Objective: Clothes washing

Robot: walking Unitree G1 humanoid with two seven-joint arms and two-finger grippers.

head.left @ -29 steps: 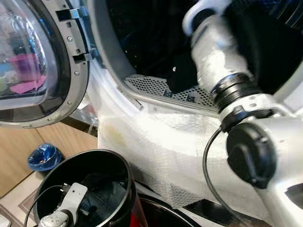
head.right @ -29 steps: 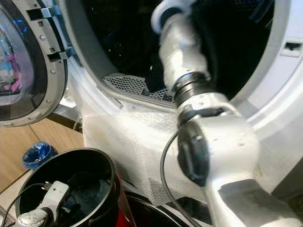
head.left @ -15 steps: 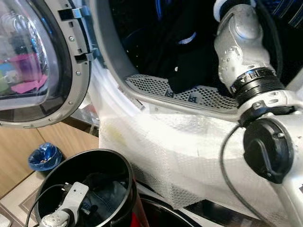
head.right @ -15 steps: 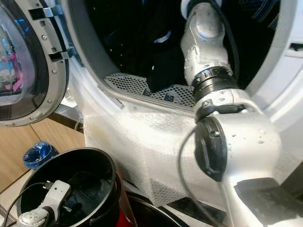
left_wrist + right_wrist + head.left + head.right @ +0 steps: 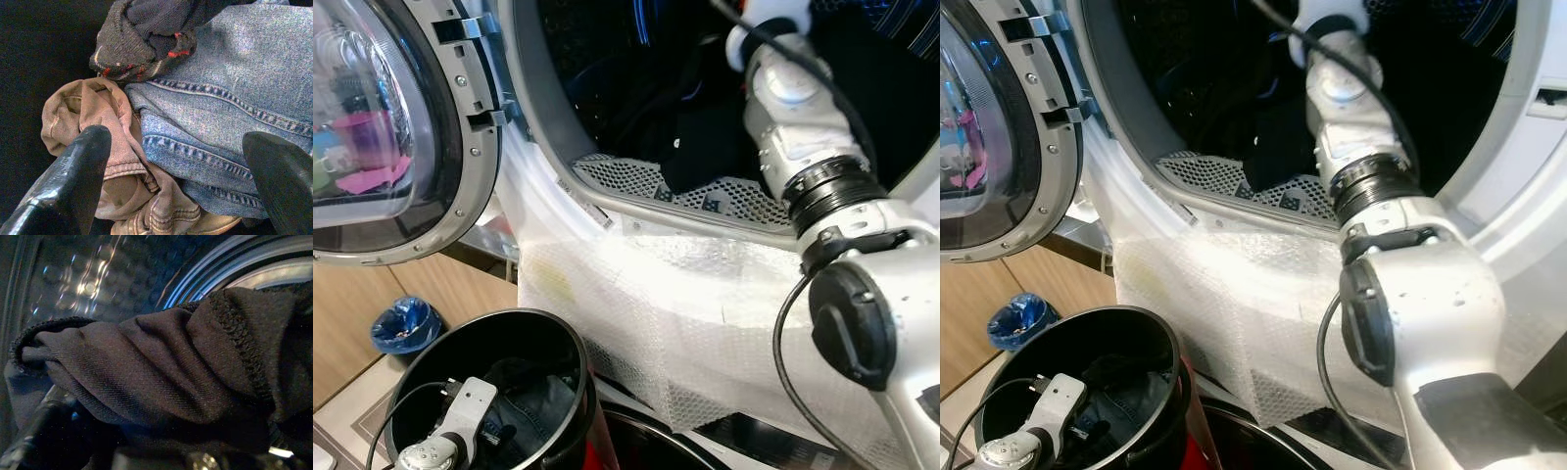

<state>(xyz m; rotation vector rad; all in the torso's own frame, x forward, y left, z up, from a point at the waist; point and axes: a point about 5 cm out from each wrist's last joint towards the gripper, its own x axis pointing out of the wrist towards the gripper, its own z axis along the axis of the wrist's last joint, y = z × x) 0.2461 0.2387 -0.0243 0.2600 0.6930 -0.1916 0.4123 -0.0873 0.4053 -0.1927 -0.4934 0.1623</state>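
Dark garment (image 5: 161,377) drapes over right tool inside washer drum (image 5: 636,88), grip indeterminate; left tool (image 5: 176,161) spread open above jeans (image 5: 234,98) in black bin (image 5: 563,338).

Left gripper (image 5: 176,161) held above heap of clothes, jaws spread wide. Blue jeans (image 5: 234,98) seen between black fingers (image 5: 73,176). Tan garment (image 5: 98,127) crumpled beside jeans, touching. Dark knitted sock (image 5: 142,39) with red flecks laid on jeans' edge.

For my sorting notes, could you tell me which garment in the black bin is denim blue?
The blue jeans with pale stitched seams; the crumpled tan garment and the dark knit piece with red flecks differ.
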